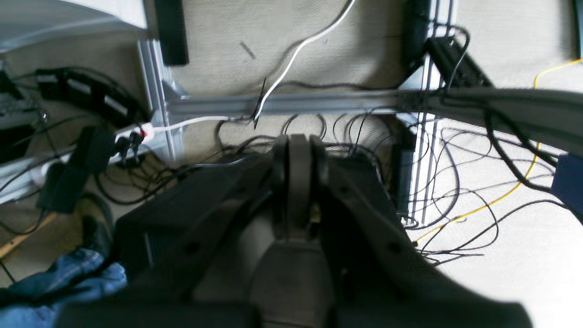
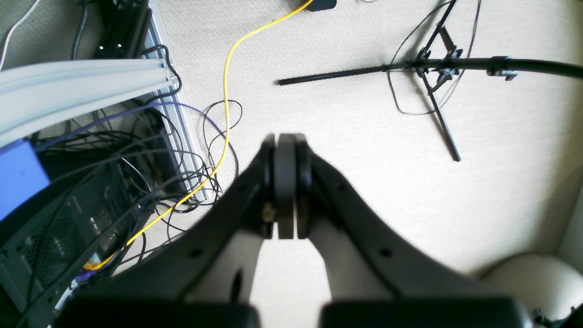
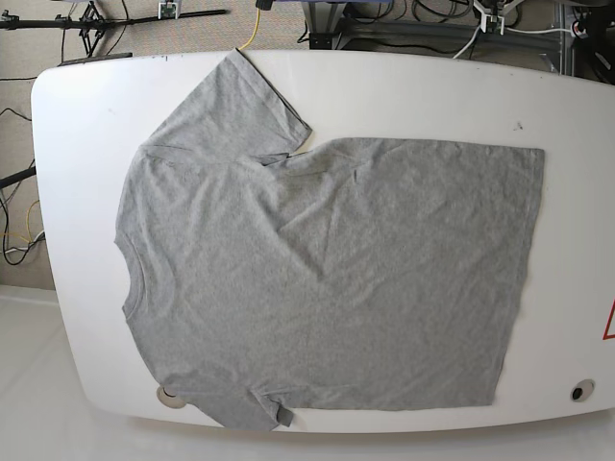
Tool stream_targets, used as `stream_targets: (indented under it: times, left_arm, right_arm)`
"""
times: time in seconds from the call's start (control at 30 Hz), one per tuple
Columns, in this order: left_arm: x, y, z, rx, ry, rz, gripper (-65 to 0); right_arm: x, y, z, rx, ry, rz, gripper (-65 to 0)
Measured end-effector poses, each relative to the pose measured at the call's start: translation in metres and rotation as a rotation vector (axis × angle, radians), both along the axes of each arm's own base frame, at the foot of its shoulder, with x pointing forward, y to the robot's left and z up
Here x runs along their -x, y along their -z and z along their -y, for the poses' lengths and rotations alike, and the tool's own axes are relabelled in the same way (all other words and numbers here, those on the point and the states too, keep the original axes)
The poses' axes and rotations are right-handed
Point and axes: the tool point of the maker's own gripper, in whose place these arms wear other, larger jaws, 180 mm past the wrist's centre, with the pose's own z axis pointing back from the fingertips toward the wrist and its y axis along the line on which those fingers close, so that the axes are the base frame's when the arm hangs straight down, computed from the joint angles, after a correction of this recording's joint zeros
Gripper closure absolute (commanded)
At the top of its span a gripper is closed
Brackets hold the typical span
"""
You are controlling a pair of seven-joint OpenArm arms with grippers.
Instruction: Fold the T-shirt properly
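The large heather-grey short-sleeved T-shirt (image 3: 327, 279) is lying spread flat, plain side up, across the white round-cornered bench (image 3: 77, 115), covering most of its top. Its ribbed crew neck (image 3: 130, 274) is pointing toward the left edge of the base view and its straight hem (image 3: 524, 279) is running down the right side. The far sleeve (image 3: 235, 106) is stretching out flat toward the bench's back edge, while the near sleeve (image 3: 250, 408) is lying bunched and partly folded at the front edge, just beside a small round fitting (image 3: 169, 393) set in the bench. Soft wrinkles are crossing the chest. The left arm is just peeking in at the top edge of the base view; both arms are hanging off the bench, their wrist cameras looking down at the floor. The left tool (image 1: 298, 146) is sitting clenched, its dark fingers pressed together with nothing between them, above pale carpet strewn with black cables (image 1: 455, 182), a white cable (image 1: 300, 50) and a silver aluminium frame rail (image 1: 282, 104), with crumpled blue denim cloth (image 1: 59, 282) at the lower left. The right tool (image 2: 286, 146) is likewise clenched and empty, hovering over pale carpet beside a yellow cable (image 2: 225, 105), a black tripod stand (image 2: 437, 68) and an open black computer case (image 2: 63, 218).
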Motion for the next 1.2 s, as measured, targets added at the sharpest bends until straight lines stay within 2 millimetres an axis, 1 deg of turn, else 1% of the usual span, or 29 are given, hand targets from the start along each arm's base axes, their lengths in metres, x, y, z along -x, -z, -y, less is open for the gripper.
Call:
stream_targets:
  times: [0.1, 0.2, 0.3, 0.43, 0.53, 0.63, 0.73, 0.83, 0.9, 1.03, 1.1, 1.2]
  left_arm:
    - [0.002, -0.007, 0.001, 0.02, -0.007, -0.002, 0.0]
    - [-0.003, -0.014, -0.001, 0.019, -0.015, 0.022, 0.0]
    - [-0.007, -0.024, -0.005, 0.018, -0.023, 0.049, 0.0]
    - [-0.017, -0.049, -0.025, -0.01, -0.065, 0.126, 0.0]
    - [-0.02, -0.057, -0.037, -0.042, -0.075, 0.14, 0.0]
    - [-0.024, -0.062, -0.035, -0.039, -0.065, 0.15, 0.0]
    - [-0.034, -0.073, -0.028, -0.038, -0.041, 0.172, 0.0]
    - [-0.047, -0.084, -0.019, -0.024, -0.005, 0.22, 0.0]
    - [-0.052, -0.087, -0.02, -0.032, -0.003, 0.232, 0.0]
    - [-0.057, -0.099, -0.029, -0.069, -0.001, 0.253, 0.0]
    - [-0.061, -0.107, -0.032, -0.085, 0.003, 0.272, 0.0]
    - [-0.068, -0.116, -0.033, -0.098, 0.007, 0.3, 0.0]
  right_arm:
    - [0.001, -0.008, 0.004, 0.01, -0.014, 0.008, 0.0]
    - [0.0, -0.015, 0.007, 0.017, -0.024, 0.017, 0.0]
    - [-0.002, -0.021, 0.005, 0.011, -0.033, 0.027, 0.0]
    - [-0.016, -0.033, -0.005, -0.022, -0.062, 0.066, 0.0]
    - [-0.027, -0.039, -0.006, -0.024, -0.071, 0.087, 0.0]
    - [-0.035, -0.046, -0.006, -0.023, -0.076, 0.107, 0.0]
    - [-0.042, -0.054, -0.01, -0.031, -0.068, 0.104, 0.0]
    - [-0.057, -0.064, -0.014, -0.039, -0.077, 0.149, 0.0]
    - [-0.066, -0.071, -0.016, -0.042, -0.082, 0.176, 0.0]
    - [-0.081, -0.087, -0.021, -0.048, -0.094, 0.22, 0.0]
    - [-0.087, -0.098, -0.025, -0.052, -0.103, 0.253, 0.0]
    - [-0.093, -0.106, -0.028, -0.062, -0.109, 0.275, 0.0]
